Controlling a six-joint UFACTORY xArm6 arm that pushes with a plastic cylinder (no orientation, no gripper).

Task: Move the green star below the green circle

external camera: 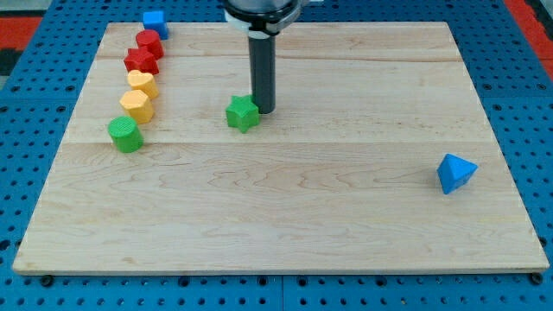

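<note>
My tip [263, 111] sits right at the green star [243, 113], tucked against its upper-right edge near the middle of the wooden tabletop [346, 199]. No claw on this rig, just a bare rod, so nothing is clenched or released. That contact side makes sense: the green circle [125, 134] waits well off to the view's left, at the foot of a column of a yellow hexagon [138, 95], a yellow heart, red blocks [145, 52] and a blue cube [155, 22]. A push from here should send the star down-left. The blue triangular block [455, 173] sits far right, out of play.
</note>
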